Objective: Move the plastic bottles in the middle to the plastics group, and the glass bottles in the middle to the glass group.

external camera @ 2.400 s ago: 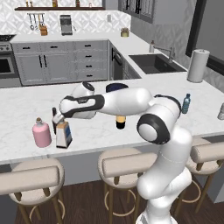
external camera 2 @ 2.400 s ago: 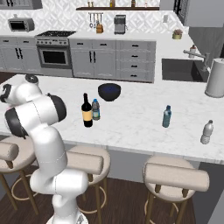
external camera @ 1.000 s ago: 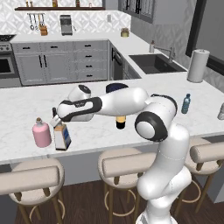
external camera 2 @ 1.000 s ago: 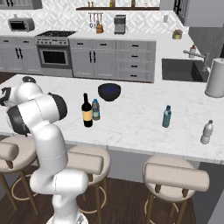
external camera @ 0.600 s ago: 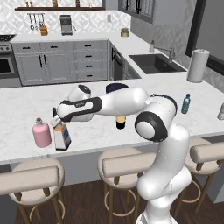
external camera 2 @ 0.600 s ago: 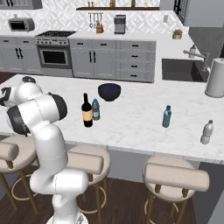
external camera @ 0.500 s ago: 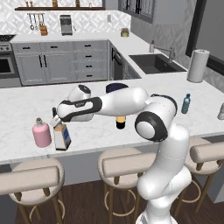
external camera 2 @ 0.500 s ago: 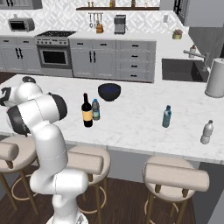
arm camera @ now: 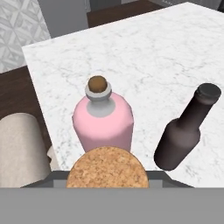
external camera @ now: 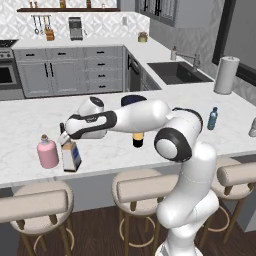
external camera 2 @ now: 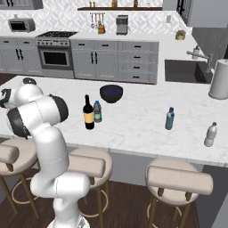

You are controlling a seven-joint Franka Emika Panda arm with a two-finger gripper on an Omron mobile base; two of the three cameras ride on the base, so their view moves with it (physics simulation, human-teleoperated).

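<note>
My gripper [external camera: 64, 142] is shut on the neck of a squarish pale glass bottle [external camera: 71, 156] with a blue label, which stands on the counter's left end. Its tan cork [arm camera: 107, 168] sits right under the hand camera. A squat pink bottle [external camera: 47, 153] [arm camera: 103, 119] stands close beside it, and a slim dark brown bottle [arm camera: 183, 130] is just behind. The dark wine bottle [external camera 2: 89, 114] with an orange-yellow label stands mid-counter, a small plastic bottle [external camera 2: 97, 111] touching-close at its right. A see-through blue water bottle [external camera 2: 169, 118] [external camera: 213, 118] stands far right.
A dark blue bowl [external camera 2: 111, 93] sits behind the wine bottle. A pale clear bottle [external camera 2: 210, 134] stands near the counter's right end, by a paper towel roll [external camera 2: 219, 79]. Padded stools [external camera: 145, 186] line the front edge of the marble counter [external camera: 30, 115].
Since the oldest frame the hand has come down and slightly left with the pale bottle, toward the pink one. Over the last second nothing has visibly moved.
</note>
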